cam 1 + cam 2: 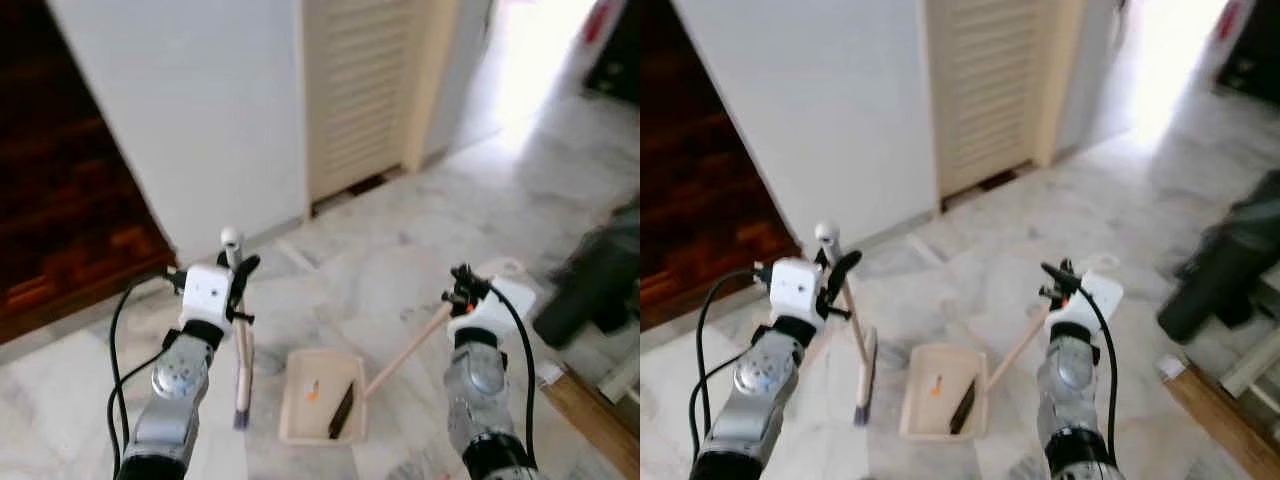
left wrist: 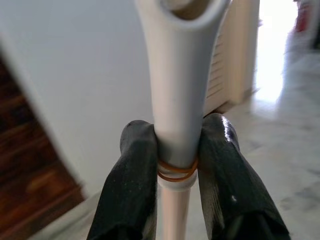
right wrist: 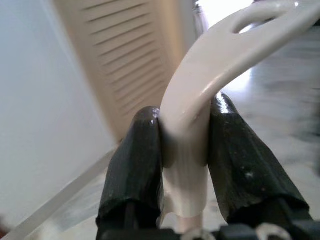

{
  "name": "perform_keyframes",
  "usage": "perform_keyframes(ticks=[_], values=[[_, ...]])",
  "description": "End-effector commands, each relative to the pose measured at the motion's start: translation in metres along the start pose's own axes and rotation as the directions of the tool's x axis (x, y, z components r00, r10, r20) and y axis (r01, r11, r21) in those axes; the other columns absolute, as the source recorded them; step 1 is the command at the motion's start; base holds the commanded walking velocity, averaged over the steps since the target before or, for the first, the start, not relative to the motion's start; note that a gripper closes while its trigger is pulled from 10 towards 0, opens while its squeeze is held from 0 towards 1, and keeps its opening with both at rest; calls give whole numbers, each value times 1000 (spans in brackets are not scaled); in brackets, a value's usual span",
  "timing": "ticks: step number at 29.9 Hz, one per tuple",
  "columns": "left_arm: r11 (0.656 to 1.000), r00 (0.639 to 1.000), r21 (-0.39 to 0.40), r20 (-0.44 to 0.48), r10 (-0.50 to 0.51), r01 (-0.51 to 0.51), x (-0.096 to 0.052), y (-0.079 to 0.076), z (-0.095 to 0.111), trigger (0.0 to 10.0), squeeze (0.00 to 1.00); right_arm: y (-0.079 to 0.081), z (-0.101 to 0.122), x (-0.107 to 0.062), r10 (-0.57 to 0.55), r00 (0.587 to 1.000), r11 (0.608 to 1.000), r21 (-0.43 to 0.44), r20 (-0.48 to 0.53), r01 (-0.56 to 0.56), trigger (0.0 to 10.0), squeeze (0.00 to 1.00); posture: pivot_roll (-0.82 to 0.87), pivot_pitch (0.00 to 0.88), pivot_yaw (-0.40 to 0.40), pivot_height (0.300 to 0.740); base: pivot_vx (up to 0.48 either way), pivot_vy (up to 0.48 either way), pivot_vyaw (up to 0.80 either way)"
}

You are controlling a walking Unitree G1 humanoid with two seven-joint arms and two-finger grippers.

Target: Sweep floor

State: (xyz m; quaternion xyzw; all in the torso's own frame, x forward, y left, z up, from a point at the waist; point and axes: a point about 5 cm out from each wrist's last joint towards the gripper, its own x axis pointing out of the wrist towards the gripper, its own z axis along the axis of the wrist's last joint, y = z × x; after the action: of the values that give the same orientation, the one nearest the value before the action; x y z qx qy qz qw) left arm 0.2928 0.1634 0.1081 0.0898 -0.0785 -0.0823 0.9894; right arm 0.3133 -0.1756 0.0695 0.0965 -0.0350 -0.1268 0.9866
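Note:
My left gripper (image 1: 241, 276) is shut on the upper end of a broom handle (image 2: 176, 90), just under its white cap (image 1: 231, 238). The broom stands nearly upright, its bristle head (image 1: 242, 408) on the marble floor. My right gripper (image 1: 462, 284) is shut on the white curved grip (image 3: 200, 80) of a long wooden dustpan handle (image 1: 405, 350). That handle slopes down to the cream dustpan (image 1: 300, 420), which rests on the floor between my arms, right of the broom head. Inside the pan lie a small orange bit (image 1: 313, 390) and a dark strip (image 1: 342, 410).
A white wall (image 1: 200, 120) and a cream louvred door (image 1: 355, 90) stand ahead. Dark wooden flooring (image 1: 70, 230) lies to the left. A dark bulky object (image 1: 590, 280) and a wooden edge (image 1: 590, 410) sit at the right. Open marble floor (image 1: 480, 190) runs towards a bright doorway.

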Motion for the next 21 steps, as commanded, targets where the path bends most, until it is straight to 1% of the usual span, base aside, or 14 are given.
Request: perform_keyframes(ticks=[1,6,9,13,21], values=[[1000,1000,1,27,13,-13,3,1,5,10000,0,-1,15,5,1,998,1000,16,66,-2,10000,0,35,0,-27,740,0,0,800],[1000,1000,-17,10,17,-17,1,-1,2,10000,0,1,14,4,6,998,1000,17,61,-7,10000,0,35,0,-28,740,0,0,800],[1000,1000,-24,2,19,-19,0,-2,0,10000,0,3,17,4,20,997,999,27,78,-23,10000,0,33,0,-28,740,0,0,781],[999,1000,-26,1,22,-22,1,-1,0,10000,0,4,17,5,28,997,998,46,70,-32,10000,0,32,0,-28,740,0,0,0],[999,1000,-28,0,31,-31,2,0,1,10000,0,7,18,5,45,997,998,45,64,-48,10000,0,33,0,-25,740,0,350,0]])
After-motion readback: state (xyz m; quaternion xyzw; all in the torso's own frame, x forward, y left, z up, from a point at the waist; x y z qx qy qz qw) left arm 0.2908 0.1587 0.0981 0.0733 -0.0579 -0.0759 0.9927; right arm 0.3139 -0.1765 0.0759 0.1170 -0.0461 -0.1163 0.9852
